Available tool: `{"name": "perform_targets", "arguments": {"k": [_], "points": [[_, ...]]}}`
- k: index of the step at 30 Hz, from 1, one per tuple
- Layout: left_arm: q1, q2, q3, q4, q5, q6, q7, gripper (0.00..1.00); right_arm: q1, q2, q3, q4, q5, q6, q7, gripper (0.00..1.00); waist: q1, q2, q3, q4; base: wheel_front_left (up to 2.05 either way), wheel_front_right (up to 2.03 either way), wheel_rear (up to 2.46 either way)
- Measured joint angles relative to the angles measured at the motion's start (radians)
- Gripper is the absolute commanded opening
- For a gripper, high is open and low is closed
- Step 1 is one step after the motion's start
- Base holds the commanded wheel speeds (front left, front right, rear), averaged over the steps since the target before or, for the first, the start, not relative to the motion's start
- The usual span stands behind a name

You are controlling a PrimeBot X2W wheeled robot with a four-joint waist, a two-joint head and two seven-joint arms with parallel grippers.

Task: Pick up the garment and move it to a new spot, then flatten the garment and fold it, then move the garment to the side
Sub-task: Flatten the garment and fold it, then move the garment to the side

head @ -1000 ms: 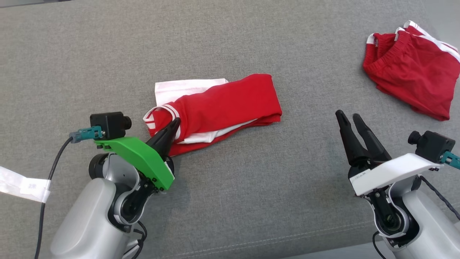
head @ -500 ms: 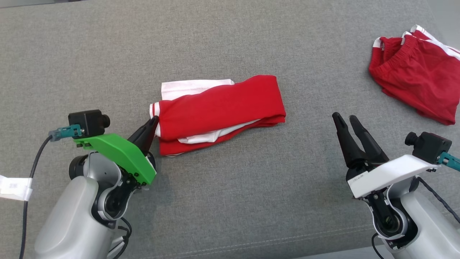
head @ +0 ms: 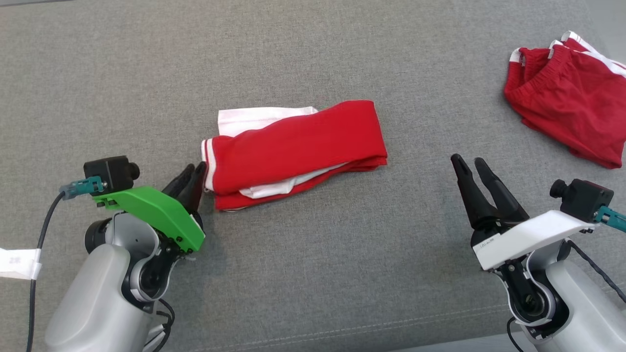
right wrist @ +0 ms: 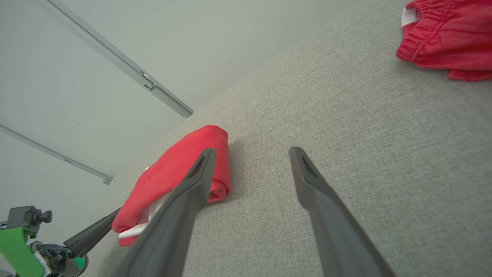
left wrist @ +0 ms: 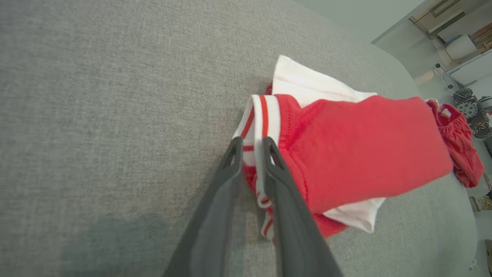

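the garment (head: 298, 142) is soft, matt cloth. the counter (head: 313, 274) wears a coarse grey woven fabric, and the left claw (head: 194, 168) looks like smooth, dark, matt plastic.

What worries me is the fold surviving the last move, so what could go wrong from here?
1. The left pincer sits barely parted at the striped cuff of the garment; the cuff could snag and drag the fold open.
2. White layers poke out of the fold; a one-ended pull may spread them.
3. Red shorts lie far right; sliding that way risks mixing the two.
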Motion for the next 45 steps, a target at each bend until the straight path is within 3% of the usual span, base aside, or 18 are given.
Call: {"name": "perform_targets", "arguments": {"k": [11, 22, 32, 45], "points": [[0.000, -0.038, -0.001, 0.007, -0.001, -0.001, -0.045, 1.00, -0.002, -0.011, -0.044, 0.011, 0.013, -0.001, 0.000, 1.00, 0.0000, 0.0000, -0.010, 0.015, 0.00, 0.00, 0.00], [0.055, -0.057, -0.011, -0.050, 0.029, 0.001, -0.117, 1.00, -0.013, 0.030, -0.072, 0.060, 0.200, 0.021, 0.093, 1.00, 0.0000, 0.0000, -0.024, 0.062, 0.00, 0.00, 0.00], [0.108, -0.025, -0.061, -0.144, 0.179, 0.053, -0.190, 1.00, -0.075, 0.020, -0.087, 0.122, 0.267, 0.035, 0.178, 1.00, 0.0000, 0.0000, -0.031, 0.142, 0.00, 0.00, 0.00], [0.237, -0.025, -0.051, -0.209, 0.198, 0.097, -0.247, 1.00, -0.107, 0.026, -0.102, 0.222, 0.318, 0.035, 0.230, 1.00, 0.0000, 0.0000, -0.041, 0.253, 0.00, 0.00, 0.00]]}}
